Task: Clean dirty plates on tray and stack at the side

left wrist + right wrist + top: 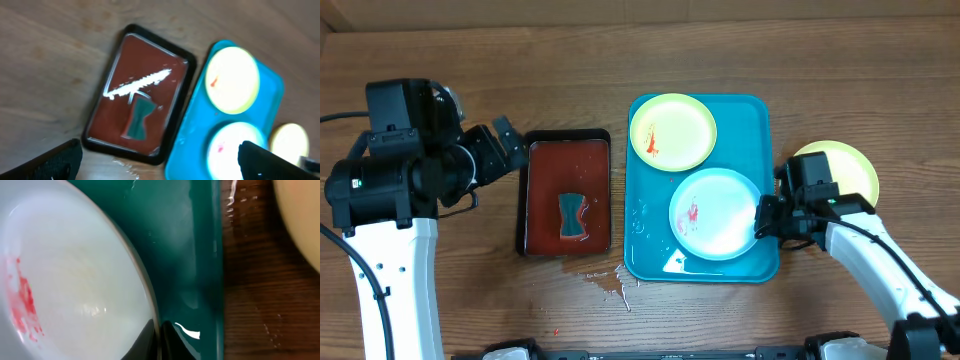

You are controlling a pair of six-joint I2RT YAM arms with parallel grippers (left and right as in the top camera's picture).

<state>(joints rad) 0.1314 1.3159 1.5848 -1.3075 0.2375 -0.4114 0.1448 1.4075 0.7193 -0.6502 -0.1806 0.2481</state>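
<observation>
**A:** Plate (715, 213) first: where's the blue one?

**B:** Flat, face up on the tray (745, 120), rim at my right gripper (763, 218); pinched or not, I cannot tell. Beyond, a yellow plate (672, 131); my left gripper (512, 145) gapes wide.

**A:** Step?

**B:** Grasping it for cleaning, I judge; next needs a sure rim pinch. Round, no long axis.

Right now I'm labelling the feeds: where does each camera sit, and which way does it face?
Overhead: fixed above the table, looking straight down; both arms show, left gripper and right gripper.
Left wrist: high, looking down on the dark-red tray and blue tray; its fingers show.
Right wrist: low at the blue tray's rim, facing the light-blue plate; two dark fingertips show.
Shared: all see the light-blue plate.
</observation>
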